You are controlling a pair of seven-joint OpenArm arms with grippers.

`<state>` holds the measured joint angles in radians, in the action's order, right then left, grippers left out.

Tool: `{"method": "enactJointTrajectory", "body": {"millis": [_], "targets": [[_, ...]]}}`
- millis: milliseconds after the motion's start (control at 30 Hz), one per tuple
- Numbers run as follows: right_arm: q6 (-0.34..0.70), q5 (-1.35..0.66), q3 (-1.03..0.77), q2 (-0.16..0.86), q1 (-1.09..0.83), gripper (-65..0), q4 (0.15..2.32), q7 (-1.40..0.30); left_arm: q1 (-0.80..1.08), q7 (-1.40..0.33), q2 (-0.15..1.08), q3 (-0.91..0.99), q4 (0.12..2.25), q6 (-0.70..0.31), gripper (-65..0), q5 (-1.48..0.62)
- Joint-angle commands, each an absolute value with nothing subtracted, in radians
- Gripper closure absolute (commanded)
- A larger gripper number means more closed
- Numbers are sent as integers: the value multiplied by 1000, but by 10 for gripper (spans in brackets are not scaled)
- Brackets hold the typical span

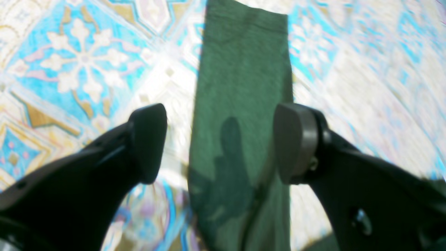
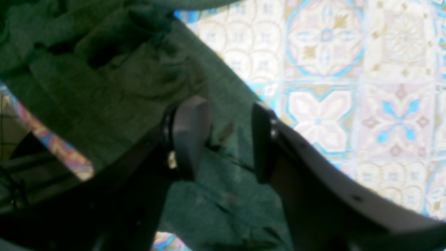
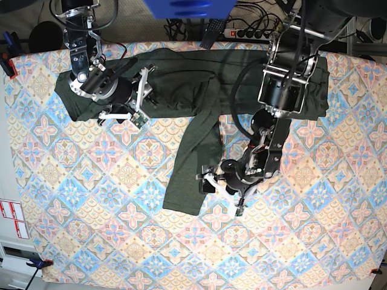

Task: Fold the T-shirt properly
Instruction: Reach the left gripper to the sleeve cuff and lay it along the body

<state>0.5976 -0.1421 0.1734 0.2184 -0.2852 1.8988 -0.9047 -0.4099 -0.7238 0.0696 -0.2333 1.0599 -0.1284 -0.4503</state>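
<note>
Left gripper (image 1: 220, 143) hangs spread wide over the T-shirt's (image 3: 199, 96) long sleeve (image 3: 193, 163), while right gripper (image 2: 231, 139) hangs parted above bunched fabric.

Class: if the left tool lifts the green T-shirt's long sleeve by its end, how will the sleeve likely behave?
The T-shirt is probably floppy: its sleeve lies flat and creased on the tablecloth, so it should droop from the left tool. The fabric bunched near the right tool suggests it crumples instead of sliding stiffly. It looks thin, so likely light.
</note>
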Motion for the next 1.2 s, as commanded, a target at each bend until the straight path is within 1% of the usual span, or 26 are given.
{"method": "enactJointTrajectory", "body": {"millis": [0,133,367,600,667,700,767,800,900,933,1000,1167], "targets": [[595,-153,160,223,-280,-236,1929,-886,-456,-682,53,-229,998,-133,-447,-433],[595,-153,147,223,-280,-236,1945,-886,-507,-633,15,-229,872,-133,-449,-412],[595,-153,140,223,-278,-236,1946,-886,-524,-549,-35,-229,727,-133,-449,-412],[595,-153,140,223,-278,-236,1946,-886,-536,-506,-67,-229,627,-133,-442,-412],[595,-153,140,223,-275,-236,1946,-886,-535,-507,-82,-231,624,-134,-428,-414],[595,-153,140,223,-275,-236,1946,-886,-535,-509,-87,-231,624,-137,-402,-414],[595,-153,140,223,-274,-236,1946,-886,-535,-510,-88,-231,625,-137,-292,-420],[595,-153,140,223,-274,-236,1946,-886,-535,-510,-90,-231,625,-137,-216,-421],[595,-153,140,223,-272,-236,1946,-886,-535,-506,-94,-229,657,-137,-19,-421],[595,-153,140,223,-272,-236,1946,-886,-533,-509,-93,-229,680,-137,0,-415],[595,-153,140,223,-272,-236,1946,-886,-515,-513,-76,-229,731,-137,0,-414],[595,-154,140,223,-271,-236,1948,-886,-390,-513,12,-229,1012,-131,0,-414]]}}
